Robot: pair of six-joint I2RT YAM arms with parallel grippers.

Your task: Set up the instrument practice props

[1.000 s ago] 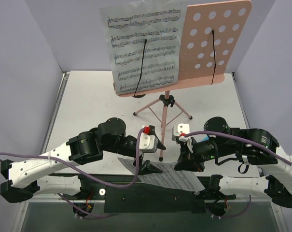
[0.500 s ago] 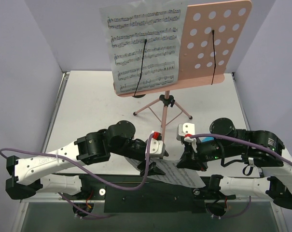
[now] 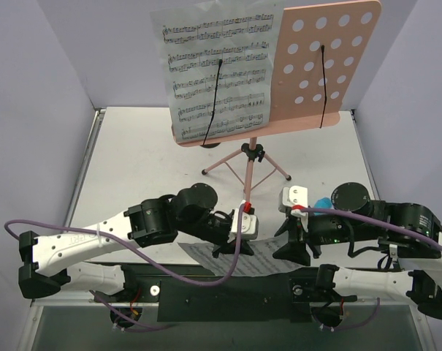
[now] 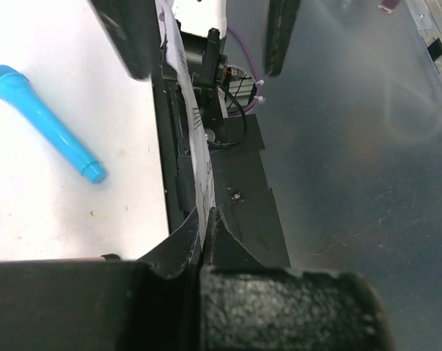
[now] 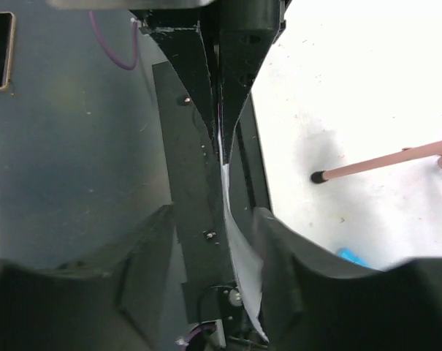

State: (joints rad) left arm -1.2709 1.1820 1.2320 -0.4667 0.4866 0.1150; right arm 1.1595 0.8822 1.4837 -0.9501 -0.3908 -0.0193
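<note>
The pink music stand [image 3: 326, 66] stands at the back on thin tripod legs [image 3: 248, 175]. One sheet of music [image 3: 221, 73] rests on the left half of its desk under a black wire holder [image 3: 213, 102]. The second sheet [image 3: 264, 262] hangs over the table's front edge between both grippers. My left gripper [image 3: 228, 252] [image 4: 206, 216] is shut on that sheet [image 4: 199, 153], which shows edge-on. My right gripper [image 3: 294, 252] [image 5: 215, 212] is open, its fingers standing either side of the sheet [image 5: 239, 256].
A blue pen-like thing [image 4: 45, 121] [image 3: 321, 202] lies on the white table beside the right arm. One tripod leg tip [image 5: 319, 176] rests close to the grippers. The black base plate [image 3: 228, 300] and the table's front edge lie right below the sheet.
My left gripper moved right and closed on the sheet. The right gripper, shut on the sheet before, has opened and shifted slightly right.
</note>
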